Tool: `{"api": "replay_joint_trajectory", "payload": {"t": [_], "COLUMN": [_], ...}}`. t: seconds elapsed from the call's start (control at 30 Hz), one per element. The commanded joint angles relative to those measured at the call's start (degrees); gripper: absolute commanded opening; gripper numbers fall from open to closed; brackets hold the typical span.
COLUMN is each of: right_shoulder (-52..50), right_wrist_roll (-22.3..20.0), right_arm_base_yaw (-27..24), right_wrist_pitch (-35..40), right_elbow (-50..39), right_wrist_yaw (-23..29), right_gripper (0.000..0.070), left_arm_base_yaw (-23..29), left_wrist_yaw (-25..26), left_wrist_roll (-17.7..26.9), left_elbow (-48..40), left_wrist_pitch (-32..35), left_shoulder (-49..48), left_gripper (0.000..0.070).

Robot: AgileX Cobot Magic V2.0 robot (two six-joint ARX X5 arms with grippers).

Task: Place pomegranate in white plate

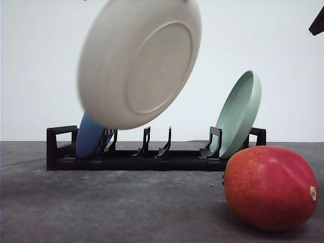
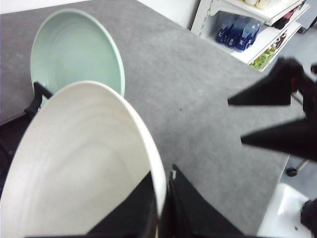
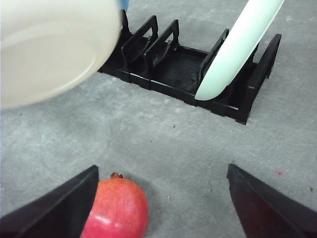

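Both pincers: left [image 2: 161, 208] clamps white plate [image 1: 139, 61]; right [image 3: 161, 208] wide open by pomegranate [image 3: 115, 208].

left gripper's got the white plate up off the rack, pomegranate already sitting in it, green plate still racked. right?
Not quite. The pomegranate lies on the table, not in the plate: front view shows it. The rest holds: the left gripper is clamped on the white plate rim, held above the rack, green plate still slotted.

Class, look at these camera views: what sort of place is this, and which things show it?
Probably a robot test bench indoors, staged as a kitchen: a black plastic dish rack on a grey felt-like tabletop, a plain white wall, and shelving with bottles nearby.
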Motion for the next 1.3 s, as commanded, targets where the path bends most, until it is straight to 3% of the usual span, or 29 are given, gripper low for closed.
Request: {"api": "replay_joint_trajectory", "payload": {"t": [0.0,0.13,0.27,0.47,0.7,0.87,0.93,1.0,1.2,1.27], "right_shoulder": [0.2,0.2,0.2,0.2,0.2,0.2,0.2,0.2,0.2,0.2], "right_wrist_roll": [-0.4,-0.4,-0.4,0.3,0.7,0.7,0.7,0.7,0.7,0.7], "right_arm_base_yaw": [0.2,0.2,0.2,0.2,0.2,0.2,0.2,0.2,0.2,0.2], "right_wrist_pitch": [0.6,0.6,0.6,0.6,0.6,0.6,0.7,0.6,0.6,0.6], "right_elbow": [1.0,1.0,1.0,1.0,1.0,1.0,1.0,1.0,1.0,1.0], "right_wrist_yaw": [0.0,0.0,0.0,0.0,0.5,2.2,3.0,3.1,3.1,3.1], "right_gripper": [0.0522,0.0522,0.0522,0.0522,0.0522,0.0522,0.0522,0.0522,0.0522,0.0522], "left_arm_base_yaw": [-1.4,-3.1,-4.1,-5.3,-7.1,-9.7,-11.0,-12.2,-14.0,-14.1], "left_wrist_yaw": [-0.8,-3.1,-3.6,-6.3,-6.6,-10.0,-13.5,-16.8,-19.7,-19.7], "left_wrist_roll": [1.2,2.1,5.8,15.7,23.8,31.6,34.0,34.6,34.1,33.6], "left_elbow": [-1.3,-6.8,-11.1,-15.8,-19.8,-20.3,-20.3,-20.3,-20.3,-20.3], "left_wrist_pitch": [2.3,5.3,6.4,5.7,3.5,3.4,3.8,4.6,7.8,7.6], "left_shoulder": [-1.2,-4.8,-7.1,-7.2,-6.0,-0.8,2.3,5.2,10.6,11.2], "left_gripper": [0.0012,0.0012,0.0012,0.0012,0.0012,0.0012,0.0012,0.0012,0.0014,0.0045]}}
